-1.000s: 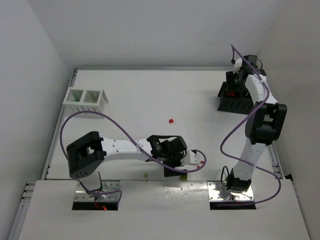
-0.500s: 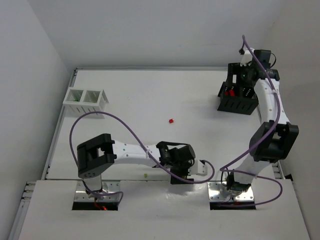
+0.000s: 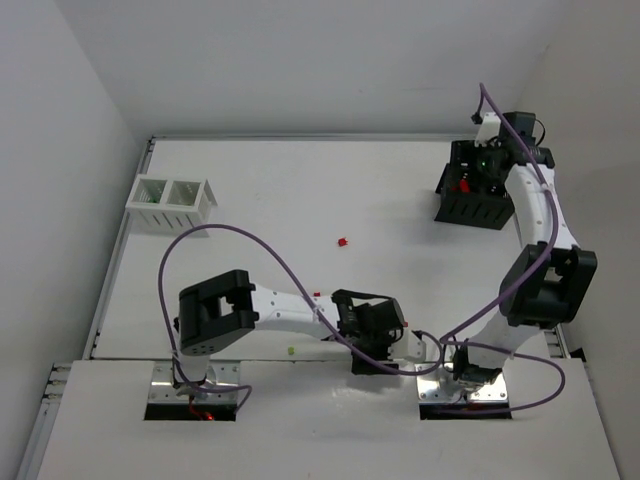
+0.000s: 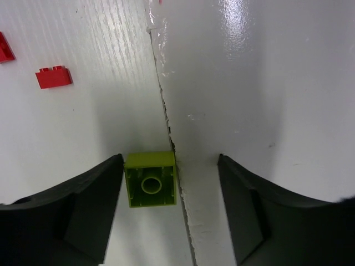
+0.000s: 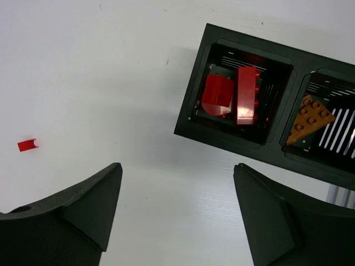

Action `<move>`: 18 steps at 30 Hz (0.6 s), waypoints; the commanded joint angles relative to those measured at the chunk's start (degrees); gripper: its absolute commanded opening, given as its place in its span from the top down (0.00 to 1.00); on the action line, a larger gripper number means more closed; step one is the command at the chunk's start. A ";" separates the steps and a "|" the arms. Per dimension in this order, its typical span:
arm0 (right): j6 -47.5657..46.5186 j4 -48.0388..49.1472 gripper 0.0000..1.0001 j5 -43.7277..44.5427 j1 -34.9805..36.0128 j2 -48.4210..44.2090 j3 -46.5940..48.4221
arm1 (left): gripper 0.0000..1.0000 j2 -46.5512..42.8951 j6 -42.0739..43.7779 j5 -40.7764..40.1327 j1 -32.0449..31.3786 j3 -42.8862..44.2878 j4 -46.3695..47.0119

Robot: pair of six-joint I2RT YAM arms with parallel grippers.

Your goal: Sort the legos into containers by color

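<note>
Standing white bin (image 3: 170,203): far left on the table (image 3: 300,180), two compartments, with a greenish tint showing through the slats. It is well apart from both arms, so any carry there is long and a weak pinch could drop its load on the way.
Left gripper (image 4: 171,166): low at the near edge, jaws released and straddling one brick. The left finger (image 4: 94,205) touches the brick's side and the right finger (image 4: 244,210) stands apart from it, so nothing is grasped yet.
Yellow-green brick (image 4: 150,179): lies hollow side up on the table, its right edge tight against a rough seam (image 4: 161,94).
Risk at the seam: the right finger may catch on that ridge and stall. The left finger alone would then shove or tip the brick, and an off-centre squeeze could make it pop out.
Red bricks (image 4: 54,77): loose near the gripper, unsorted, and a wide sweep could scatter them.
Mid-table red brick (image 3: 342,241): alone, well apart from both bins.
Black bin (image 5: 233,141): far right, with red pieces (image 5: 233,94) in one compartment and an orange-tan plate (image 5: 310,119) in the other.
Right gripper (image 5: 176,169): unclenched and empty, hovering just beside the black bin. A careless descent could nudge the bin's wall and shift it.
</note>
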 commanded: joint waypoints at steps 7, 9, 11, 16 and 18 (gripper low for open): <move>-0.60 3.00 0.44 -1.57 -0.24 -6.29 -5.30 | 0.43 -0.31 -0.24 -0.29 3.71 0.71 0.50; -1.30 1.07 0.45 -0.96 -0.24 -5.76 -5.30 | 0.48 -1.54 -0.24 -0.29 5.11 -0.09 0.50; -0.35 0.26 0.45 -0.26 -0.24 -5.15 -4.78 | 0.55 -3.38 0.29 -0.29 6.86 -0.88 -0.73; 2.04 -3.24 0.37 1.34 -0.24 -2.95 -2.76 | 0.71 -6.90 0.29 -0.29 11.53 -3.42 -1.96; -0.34 -1.95 0.35 -1.22 -0.24 -4.17 -5.46 | 0.75 -9.80 0.81 -0.29 14.41 -3.43 -2.57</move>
